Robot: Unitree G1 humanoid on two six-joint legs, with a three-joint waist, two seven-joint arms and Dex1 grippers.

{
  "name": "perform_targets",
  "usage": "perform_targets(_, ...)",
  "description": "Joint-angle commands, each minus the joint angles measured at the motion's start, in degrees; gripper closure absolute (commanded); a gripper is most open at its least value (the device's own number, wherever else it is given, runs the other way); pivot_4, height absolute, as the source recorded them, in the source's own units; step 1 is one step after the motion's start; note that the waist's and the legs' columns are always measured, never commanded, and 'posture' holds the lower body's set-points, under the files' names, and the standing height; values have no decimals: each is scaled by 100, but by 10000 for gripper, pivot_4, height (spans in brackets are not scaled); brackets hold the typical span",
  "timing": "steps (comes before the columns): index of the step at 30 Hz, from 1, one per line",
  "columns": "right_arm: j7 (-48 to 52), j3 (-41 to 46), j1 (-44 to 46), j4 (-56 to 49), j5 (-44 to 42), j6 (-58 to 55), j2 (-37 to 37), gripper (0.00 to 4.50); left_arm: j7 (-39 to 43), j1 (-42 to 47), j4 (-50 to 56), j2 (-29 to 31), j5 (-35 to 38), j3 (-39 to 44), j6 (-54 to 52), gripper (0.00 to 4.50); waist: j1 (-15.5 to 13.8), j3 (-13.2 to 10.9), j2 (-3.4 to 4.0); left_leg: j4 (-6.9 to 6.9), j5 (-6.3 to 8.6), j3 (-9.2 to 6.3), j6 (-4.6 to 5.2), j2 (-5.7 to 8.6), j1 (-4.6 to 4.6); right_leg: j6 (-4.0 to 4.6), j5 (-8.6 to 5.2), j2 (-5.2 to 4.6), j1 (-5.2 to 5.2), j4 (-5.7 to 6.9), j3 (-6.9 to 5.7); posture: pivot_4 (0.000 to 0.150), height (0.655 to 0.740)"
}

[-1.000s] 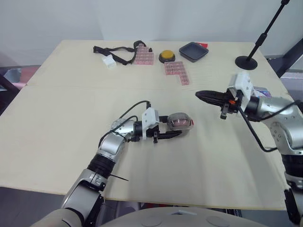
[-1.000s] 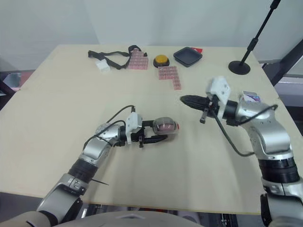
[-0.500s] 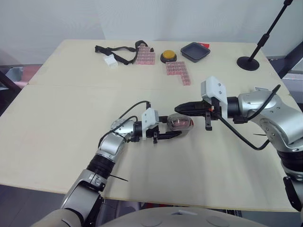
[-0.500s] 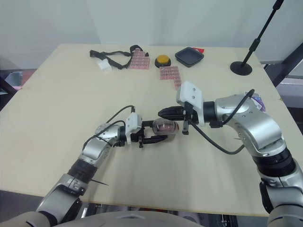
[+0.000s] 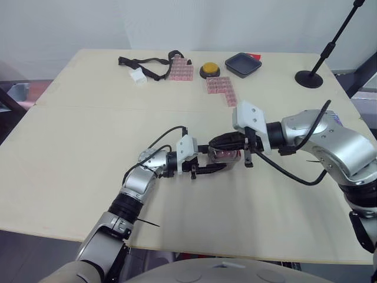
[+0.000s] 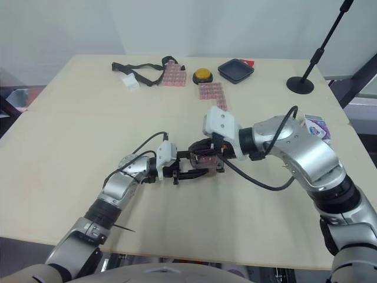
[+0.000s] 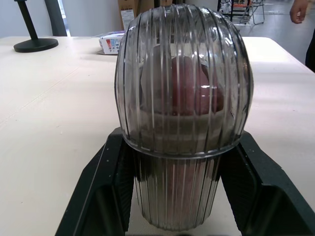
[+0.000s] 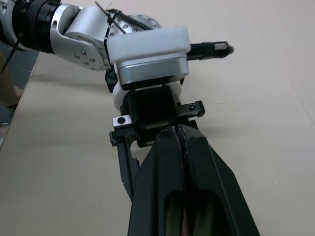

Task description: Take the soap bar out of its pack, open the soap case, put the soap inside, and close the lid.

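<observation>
Near the middle of the worktop, the left gripper is holding the soap case, its two fingers clamping the ribbed base from either side. The case is sitting with its clear ribbed lid down over the base, and the pink soap is showing through the lid from inside. The right gripper is reaching in from the robot's right, its fingers pressing together with no gap between them, their tips lying over the top of the case, pointing toward the left gripper's wrist block; whether they are actually touching the lid cannot be told. The soap pack is lying well apart from the case, near the worktop's right edge. Along the far edge, a black strap is lying beside a small white piece; pink blocks are sitting next to a yellow button, with a second run of pink blocks just nearer. A black tray is sitting to the right of the button, and a stand is rising from its round base at the far right corner.
</observation>
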State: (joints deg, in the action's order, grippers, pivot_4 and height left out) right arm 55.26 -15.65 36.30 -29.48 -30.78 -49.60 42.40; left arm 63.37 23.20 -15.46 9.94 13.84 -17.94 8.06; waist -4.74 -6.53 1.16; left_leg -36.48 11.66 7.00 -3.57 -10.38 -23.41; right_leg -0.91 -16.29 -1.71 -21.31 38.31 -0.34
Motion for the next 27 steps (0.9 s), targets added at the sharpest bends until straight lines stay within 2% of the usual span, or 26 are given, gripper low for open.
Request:
perform_targets(1, -54, -66, 123, -136, 159, -20, 88, 43969, -35, -11, 168, -7, 35, 66, 75, 24229, 0, 0, 0, 0, 0, 0, 0, 0, 1, 0, 0, 0, 1, 0, 0, 1500, 7400)
perform_targets(27, 324, -336, 521, -280, 324, -591, 821, 43969, -63, 26, 72, -48, 7, 49, 67, 24229, -9, 0, 0, 2, 0, 0, -2, 0, 15, 0, 0, -1, 17, -7, 0, 1500, 7400)
